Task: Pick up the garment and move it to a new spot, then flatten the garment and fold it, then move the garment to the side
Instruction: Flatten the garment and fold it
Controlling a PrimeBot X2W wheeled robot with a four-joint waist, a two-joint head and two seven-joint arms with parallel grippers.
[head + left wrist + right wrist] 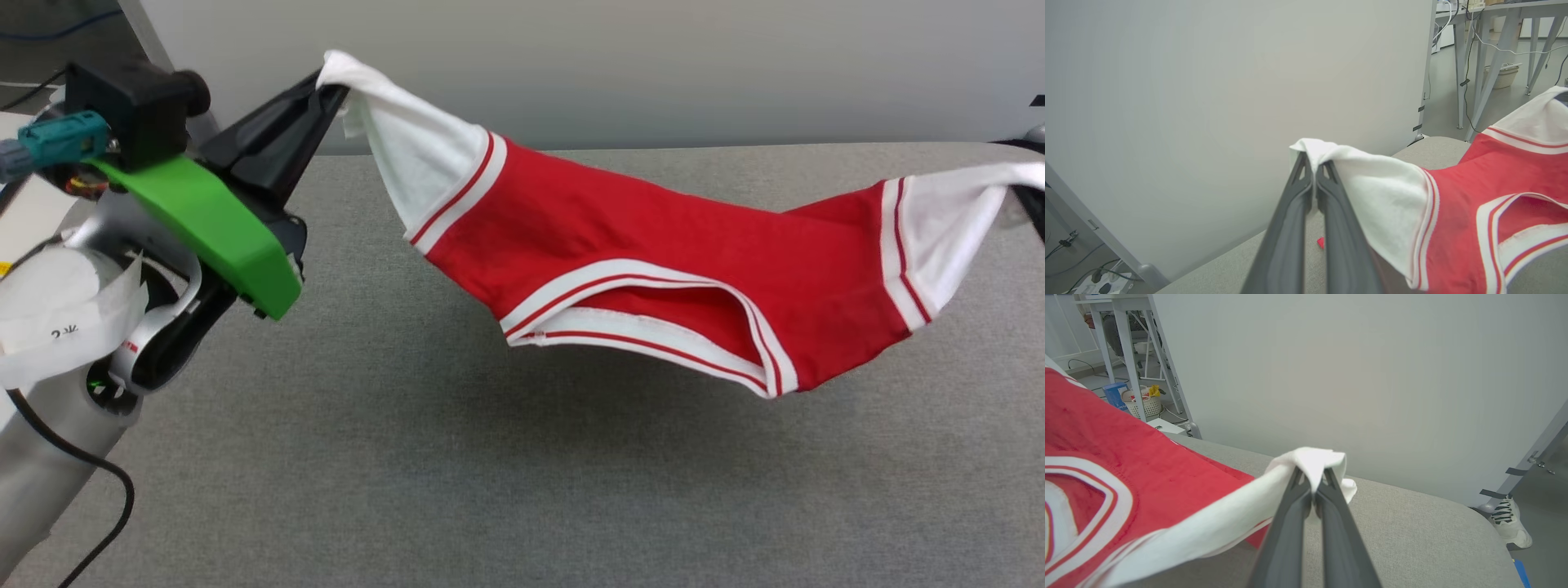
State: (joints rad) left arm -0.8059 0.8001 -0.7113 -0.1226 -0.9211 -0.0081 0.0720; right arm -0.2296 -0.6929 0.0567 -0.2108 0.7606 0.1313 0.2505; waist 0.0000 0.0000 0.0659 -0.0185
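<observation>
**A:** One garment (pixel 653 245) in play, and it is hanging in the air over the grey table (pixel 408 474). It is stretching like a hammock between two grippers and sagging in the middle, clear of the tabletop.

**B:** And both of them are biting. The left gripper (pixel 1313 173) is pressing its two dark fingers together on the tip of one white sleeve (pixel 416 155), up at the left near the pale wall panel (pixel 612 65).

**A:** Same story opposite. The right gripper (pixel 1313 482) is clamping its two fingers on the second white sleeve (pixel 947 220), out at the right edge of the head view.

**B:** So that's two sleeves and two pinches. The red body is drooping between them, and one striped neck opening (pixel 645 314) is gaping toward the camera along the lower edge.

**A:** I'm also counting red-and-white trim at both sleeve seams, one band each side.

**B:** Off the table, the right wrist view is catching one pale sneaker (pixel 1511 524) on the floor by the panel's foot. There's also one white basket (pixel 1143 404) sitting among desk legs.

**A:** And the left wrist view is showing one woven basket (pixel 1502 75) on the floor under another desk, well apart from the shirt.
</observation>
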